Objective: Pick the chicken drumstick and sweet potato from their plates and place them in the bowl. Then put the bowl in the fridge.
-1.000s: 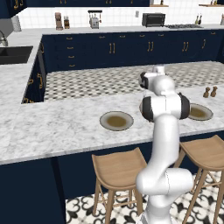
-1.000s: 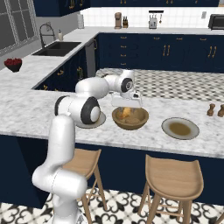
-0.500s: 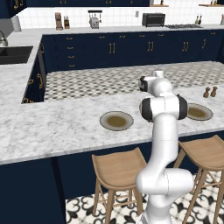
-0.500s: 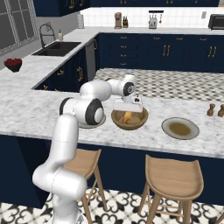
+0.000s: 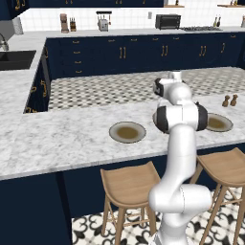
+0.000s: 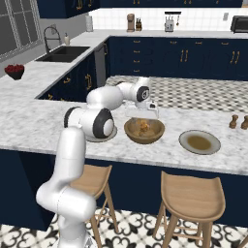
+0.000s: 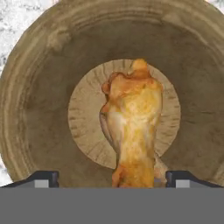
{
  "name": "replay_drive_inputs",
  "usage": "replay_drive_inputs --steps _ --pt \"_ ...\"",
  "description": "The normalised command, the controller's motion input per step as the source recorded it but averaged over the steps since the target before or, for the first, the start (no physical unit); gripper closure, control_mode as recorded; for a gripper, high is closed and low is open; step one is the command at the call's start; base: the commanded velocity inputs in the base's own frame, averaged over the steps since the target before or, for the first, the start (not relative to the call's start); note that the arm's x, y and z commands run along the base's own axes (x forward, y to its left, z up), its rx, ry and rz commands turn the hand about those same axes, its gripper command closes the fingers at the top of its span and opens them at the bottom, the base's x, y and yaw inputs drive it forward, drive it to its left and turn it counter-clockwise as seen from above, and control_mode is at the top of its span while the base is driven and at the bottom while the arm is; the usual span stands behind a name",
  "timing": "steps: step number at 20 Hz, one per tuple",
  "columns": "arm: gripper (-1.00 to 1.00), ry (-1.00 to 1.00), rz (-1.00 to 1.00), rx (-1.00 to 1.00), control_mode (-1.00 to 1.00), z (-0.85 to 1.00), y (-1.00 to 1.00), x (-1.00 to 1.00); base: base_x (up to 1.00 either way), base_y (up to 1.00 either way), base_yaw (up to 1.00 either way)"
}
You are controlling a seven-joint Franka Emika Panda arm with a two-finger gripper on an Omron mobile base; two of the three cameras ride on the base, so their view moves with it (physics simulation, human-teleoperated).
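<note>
The wooden bowl (image 6: 144, 131) stands on the marble island counter between two grey-green plates. The golden chicken drumstick (image 7: 133, 120) lies in the bowl's bottom (image 7: 52, 109), thick end away from the hand; it also shows as an orange lump, the drumstick (image 6: 143, 127). A pale tan edge (image 7: 104, 124) peeks out from under it, seemingly the sweet potato. My gripper (image 7: 111, 179) hangs straight over the bowl, open, its fingertips (image 7: 43, 178) wide on either side of the drumstick and apart from it. From the right base the gripper (image 6: 143, 112) is just above the rim. The fridge is out of view.
One plate (image 5: 127, 132) lies left of the arm and another plate (image 5: 218, 123) right of it, both bare. Salt and pepper shakers (image 5: 229, 100) stand at the counter's far right. Wooden stools (image 6: 191, 196) sit below the counter's near edge.
The jaws have spread wide and the drumstick, held above the bowl before, now lies in the bowl. The hand has risen slightly from the rim.
</note>
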Motion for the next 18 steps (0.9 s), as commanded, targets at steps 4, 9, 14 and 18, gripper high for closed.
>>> replay_drive_inputs --steps 4,9,14,18 --pt "-1.00 0.02 0.00 -0.01 -1.00 0.27 0.54 -0.44 0.00 0.00 0.00" --pt "-1.00 0.01 0.00 -0.07 -1.00 0.16 0.46 -0.10 0.00 0.00 0.00" --pt "-1.00 0.03 0.00 -0.11 -1.00 -0.05 0.27 0.10 0.00 0.00 0.00" --pt "-1.00 0.00 0.00 -0.08 -1.00 -0.09 0.24 0.17 0.00 0.00 0.00"
